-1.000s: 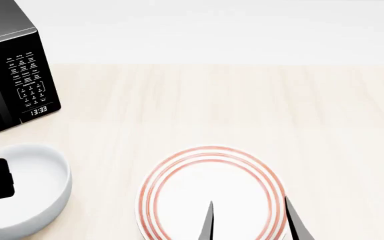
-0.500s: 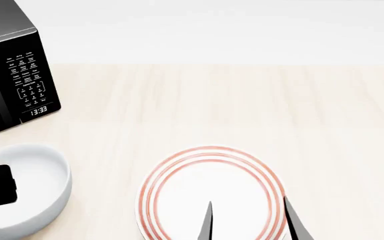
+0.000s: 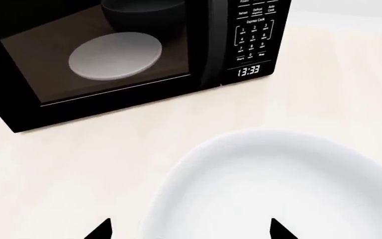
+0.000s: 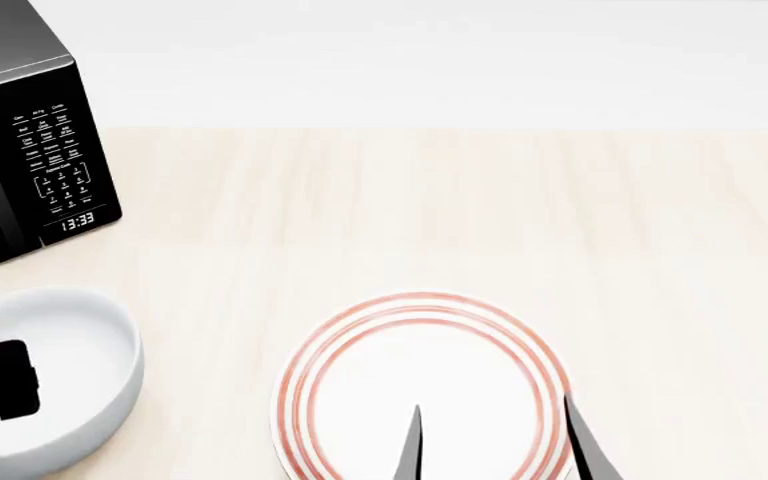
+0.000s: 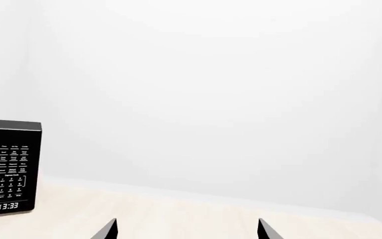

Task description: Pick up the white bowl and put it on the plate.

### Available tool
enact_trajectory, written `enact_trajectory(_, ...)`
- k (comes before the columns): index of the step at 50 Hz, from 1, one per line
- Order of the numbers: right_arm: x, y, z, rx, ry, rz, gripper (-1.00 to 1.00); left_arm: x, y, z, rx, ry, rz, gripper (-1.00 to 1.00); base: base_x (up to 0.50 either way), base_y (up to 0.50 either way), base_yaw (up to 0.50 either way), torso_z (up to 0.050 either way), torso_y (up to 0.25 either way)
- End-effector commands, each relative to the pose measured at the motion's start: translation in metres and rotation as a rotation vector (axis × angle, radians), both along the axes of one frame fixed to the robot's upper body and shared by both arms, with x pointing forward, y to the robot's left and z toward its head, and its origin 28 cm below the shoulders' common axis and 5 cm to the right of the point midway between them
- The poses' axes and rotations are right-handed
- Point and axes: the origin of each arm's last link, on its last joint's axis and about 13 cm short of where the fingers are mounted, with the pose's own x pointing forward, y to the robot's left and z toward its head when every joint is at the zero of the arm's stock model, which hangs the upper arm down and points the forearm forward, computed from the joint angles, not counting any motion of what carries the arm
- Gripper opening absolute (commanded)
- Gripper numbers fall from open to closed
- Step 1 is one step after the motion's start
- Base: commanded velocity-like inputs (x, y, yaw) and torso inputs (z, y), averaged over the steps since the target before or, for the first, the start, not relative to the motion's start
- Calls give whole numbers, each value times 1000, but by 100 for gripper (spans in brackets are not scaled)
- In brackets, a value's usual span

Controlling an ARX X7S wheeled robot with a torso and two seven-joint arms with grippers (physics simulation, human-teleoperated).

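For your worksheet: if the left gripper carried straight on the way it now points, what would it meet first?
Most likely the white bowl. In the left wrist view the left gripper has its open fingertips either side of the bowl's near rim. The microwave stands beyond it. How much gap remains is unclear.

Simulated kitchen setting.
Black microwave [image 4: 24, 150] with keypad, crockery on a pale wood-grain bench [image 4: 491, 220], plain white wall [image 5: 211, 89].

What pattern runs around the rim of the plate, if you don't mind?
Three concentric red rings on white; the plate shows best in the head view.
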Motion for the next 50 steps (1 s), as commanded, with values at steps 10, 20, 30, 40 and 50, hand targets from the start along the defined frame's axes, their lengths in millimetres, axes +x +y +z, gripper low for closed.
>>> enact_trajectory(10,3,-2,0,-5,-11,-1,100,1,0,-11,-37,3,1,100,0,0,0,0,0)
enact_trajectory(20,3,-1,0,-5,-13,0,100,2,1,-13,-31,7,12,100,0,0,0,0,0)
enact_trajectory(30,3,-1,0,-6,-11,2,100,3,0,-17,-32,12,16,100,0,0,0,0,0)
enact_trajectory(40,2,-1,1,-4,-12,2,100,5,1,-20,-31,17,19,100,0,0,0,0,0)
enact_trajectory(50,3,-1,0,-5,-11,4,100,5,1,-23,-32,21,20,100,0,0,0,0,0)
